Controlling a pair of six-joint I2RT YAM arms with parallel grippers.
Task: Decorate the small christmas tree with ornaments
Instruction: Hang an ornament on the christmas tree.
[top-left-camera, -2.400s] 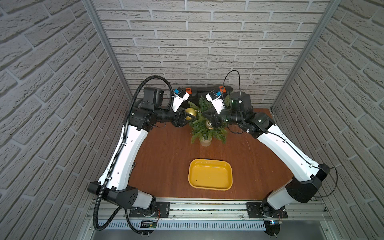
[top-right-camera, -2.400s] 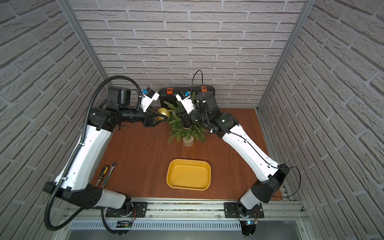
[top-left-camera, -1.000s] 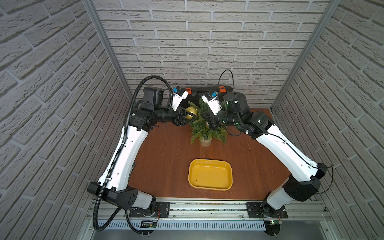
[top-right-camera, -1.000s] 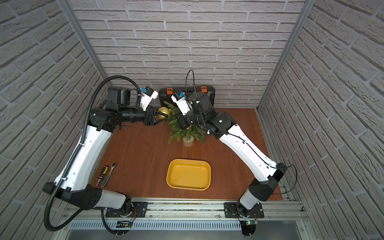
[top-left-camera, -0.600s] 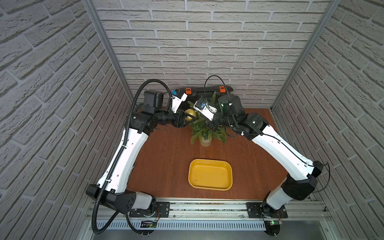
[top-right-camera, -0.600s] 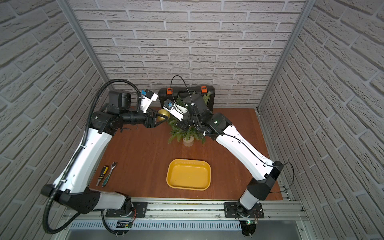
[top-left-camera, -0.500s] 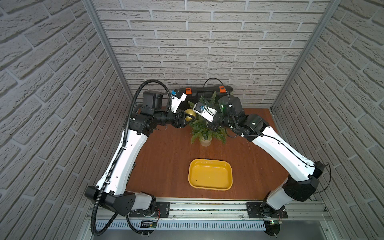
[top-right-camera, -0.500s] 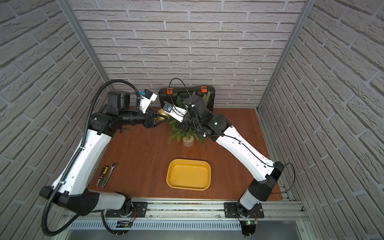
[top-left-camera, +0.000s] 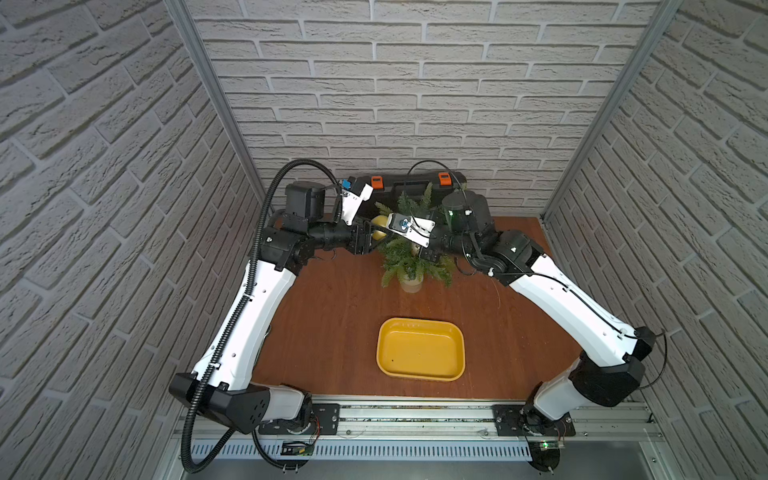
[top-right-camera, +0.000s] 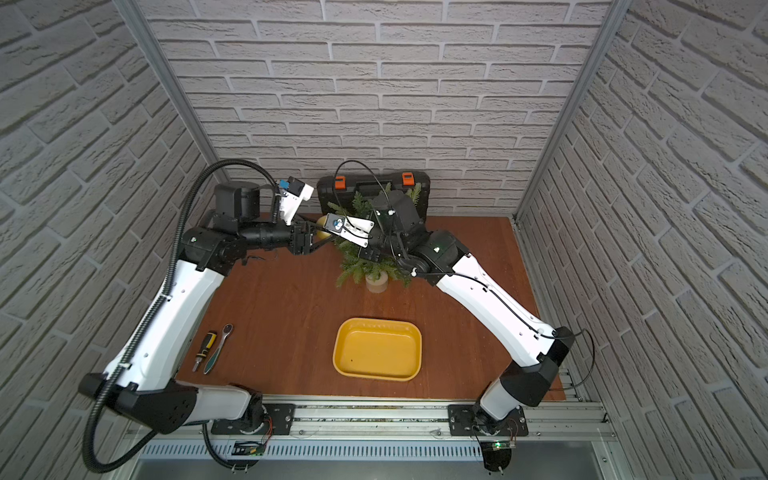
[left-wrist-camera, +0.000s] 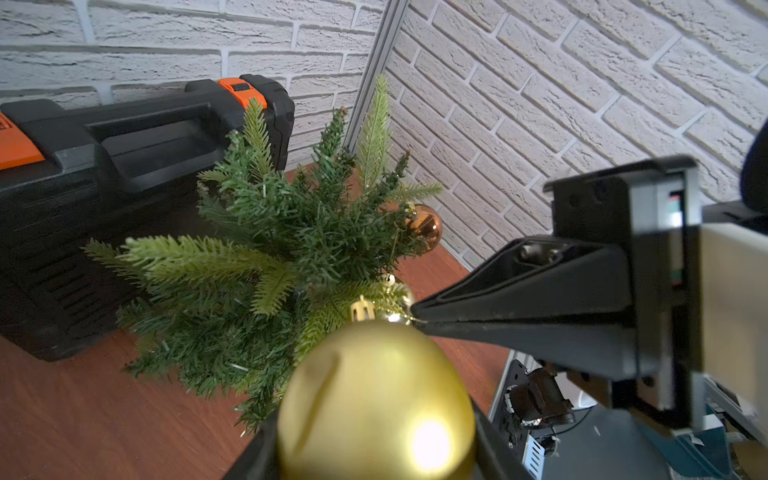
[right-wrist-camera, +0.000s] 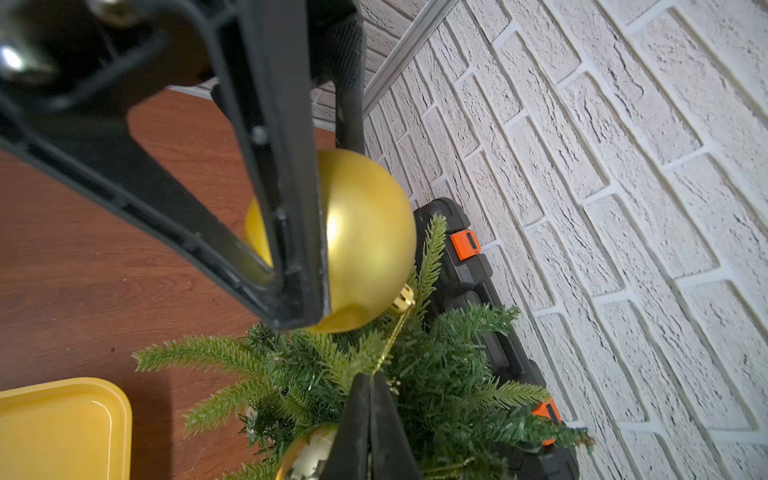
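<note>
The small christmas tree (top-left-camera: 409, 259) (top-right-camera: 370, 259) stands on its beige base (top-left-camera: 411, 286) near the back of the table. My left gripper (left-wrist-camera: 376, 415) is shut on a matte gold ornament (top-left-camera: 379, 233) (right-wrist-camera: 365, 241), holding it at the tree's left edge. My right gripper (right-wrist-camera: 368, 377) (left-wrist-camera: 415, 316) reaches over the tree and is shut on that ornament's thin gold loop (right-wrist-camera: 395, 332). A copper ornament (left-wrist-camera: 424, 226) hangs on the tree's far side. A mirror-like pale gold ornament (right-wrist-camera: 307, 455) hangs lower among the branches.
A black case (top-left-camera: 411, 183) (left-wrist-camera: 124, 137) with orange latches stands against the back wall behind the tree. A yellow tray (top-left-camera: 419, 321) (top-right-camera: 376, 321) lies in front of the tree. A screwdriver (top-right-camera: 203, 349) and a ratchet (top-right-camera: 218, 347) lie beside the left arm.
My right arm has turned its shut gripper nearly in place above the tree, keeping it near the gold ornament's cap. The left gripper has kept the ornament nearly in place.
</note>
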